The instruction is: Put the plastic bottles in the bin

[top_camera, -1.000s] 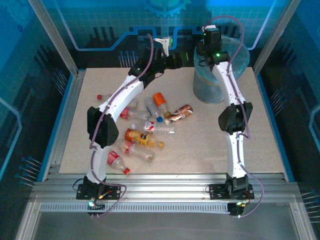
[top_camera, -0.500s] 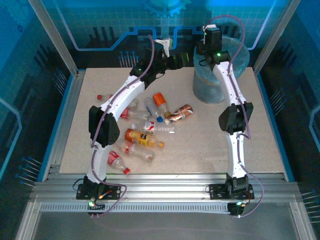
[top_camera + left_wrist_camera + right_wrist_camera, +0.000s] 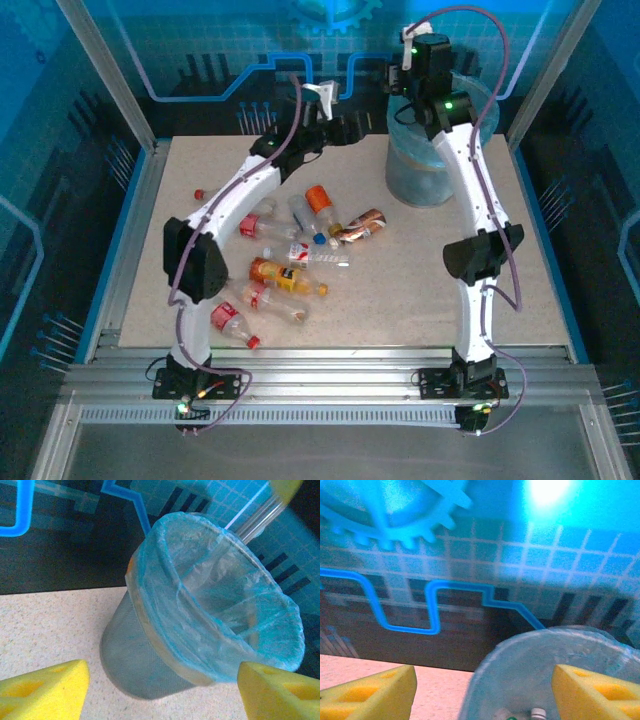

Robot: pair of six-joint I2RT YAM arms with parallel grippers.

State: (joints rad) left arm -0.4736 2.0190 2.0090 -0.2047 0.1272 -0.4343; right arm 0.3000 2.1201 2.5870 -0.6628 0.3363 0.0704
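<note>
Since a second ago the right arm (image 3: 470, 182) has lifted and straightened, carrying its jaws higher by the far rim of the bin (image 3: 420, 180), while the left arm (image 3: 240, 192) has swung its elbow leftward. On the counter (image 3: 400, 300) the bin stands upper right; both sets of jaws hang just left of its rim, spread apart and empty. Remaining plastic bottles (image 3: 290, 255) lie scattered centre-left, below and left of both jaws, under the left arm, which is nearer. Their long axes point various ways; the orange-labelled bottle (image 3: 287, 277) lies roughly left to right
</note>
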